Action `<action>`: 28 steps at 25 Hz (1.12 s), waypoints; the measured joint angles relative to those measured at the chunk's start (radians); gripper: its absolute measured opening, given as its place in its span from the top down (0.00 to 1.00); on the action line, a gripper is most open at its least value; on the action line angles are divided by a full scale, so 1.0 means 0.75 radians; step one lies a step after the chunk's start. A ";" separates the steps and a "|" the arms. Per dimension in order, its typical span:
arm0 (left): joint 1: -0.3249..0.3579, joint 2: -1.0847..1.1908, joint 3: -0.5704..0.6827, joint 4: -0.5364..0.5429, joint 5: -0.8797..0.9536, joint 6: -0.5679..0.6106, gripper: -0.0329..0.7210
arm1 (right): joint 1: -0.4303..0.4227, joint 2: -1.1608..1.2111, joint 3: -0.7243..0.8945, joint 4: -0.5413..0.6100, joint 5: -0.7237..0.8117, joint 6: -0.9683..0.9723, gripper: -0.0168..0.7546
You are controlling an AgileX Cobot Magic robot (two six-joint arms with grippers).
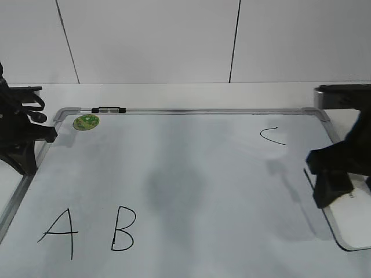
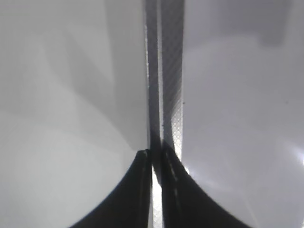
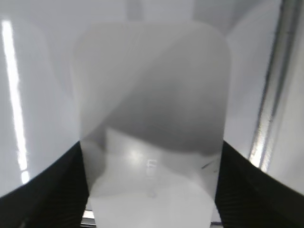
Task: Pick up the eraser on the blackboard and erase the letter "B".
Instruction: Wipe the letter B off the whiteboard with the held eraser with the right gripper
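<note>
The blackboard (image 1: pixel 191 110) is a white board with a silver frame, lying flat. The letter "B" (image 1: pixel 123 229) is drawn in black near its front left, next to an "A" (image 1: pixel 59 231). The white eraser (image 1: pixel 355 227) is in the air over the board's front right part. My right gripper (image 1: pixel 330 188) is holding it up. In the right wrist view the eraser (image 3: pixel 152 95) fills the space between the two fingers of the right gripper (image 3: pixel 151 147), which touch its sides. My left gripper (image 1: pixel 49 134) is shut and empty over the board's left frame (image 2: pixel 171 71), as the left wrist view (image 2: pixel 154 154) also shows.
A small curved "C" (image 1: pixel 271 135) is at the board's back right. A round green sticker (image 1: pixel 86 121) and a black clip (image 1: pixel 108 109) are at the back left corner. The board's right frame (image 3: pixel 273 95) runs just beside the eraser. A white wall stands behind the table.
</note>
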 joint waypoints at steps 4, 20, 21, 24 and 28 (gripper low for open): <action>0.000 0.000 0.000 0.000 0.000 0.000 0.92 | 0.172 0.116 -0.131 0.006 0.011 0.059 0.26; 0.000 0.000 0.000 -0.003 0.000 0.000 0.92 | 0.603 0.678 -0.751 0.022 0.093 0.104 0.26; 0.000 0.000 0.000 -0.003 0.000 0.000 0.92 | 0.618 0.706 -0.783 0.022 0.093 0.104 0.26; 0.000 0.000 0.000 -0.003 0.000 0.000 0.92 | 0.655 0.772 -0.862 0.022 0.095 0.104 0.26; 0.000 0.000 0.000 -0.003 0.000 0.000 0.92 | 0.713 0.831 -0.927 0.023 0.096 0.099 0.26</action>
